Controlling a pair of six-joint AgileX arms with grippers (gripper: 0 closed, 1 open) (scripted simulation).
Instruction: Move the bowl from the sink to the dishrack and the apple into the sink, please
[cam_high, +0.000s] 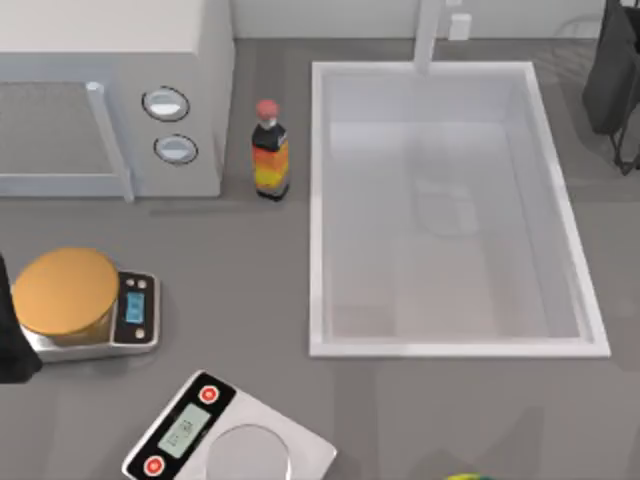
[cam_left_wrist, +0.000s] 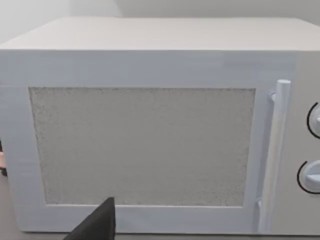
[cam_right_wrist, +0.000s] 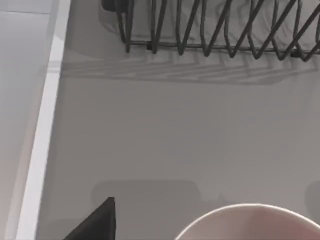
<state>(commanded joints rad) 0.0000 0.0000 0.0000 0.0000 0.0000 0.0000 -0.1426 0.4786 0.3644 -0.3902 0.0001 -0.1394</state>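
The grey desk (cam_high: 250, 300) carried a white microwave (cam_high: 110, 90) at the back, and the left arm (cam_high: 12, 340) was parked with its jaws facing the microwave's door. A sauce bottle (cam_high: 270, 152) stood between the microwave and the sink (cam_high: 316, 200), whose white basin lay bare.

The right arm (cam_high: 612, 75) hung at the desk's right side, past the sink's far corner. Ahead of the right jaws stood the dishrack (cam_right_wrist: 210, 30), with the sink's rim off to one side of them. A pale round thing (cam_right_wrist: 250, 222) sat close beneath them, and I could not make out what it was. I could not tell whether either pair of jaws was open or closed, nor where the bowl and the apple lay.

With the basin bare and the right jaws by the rack, I judged the bowl's transfer to be the step in hand. To do it well, the bowl should stay level with its mouth up. It should come down squarely over the wires and be let go only once it was seated, so it could not tip or slide off.

The rack's row of wires ran crosswise to the sink's rim, which set its long axis. A round bowl has no long axis, so only its tilt needed watching.
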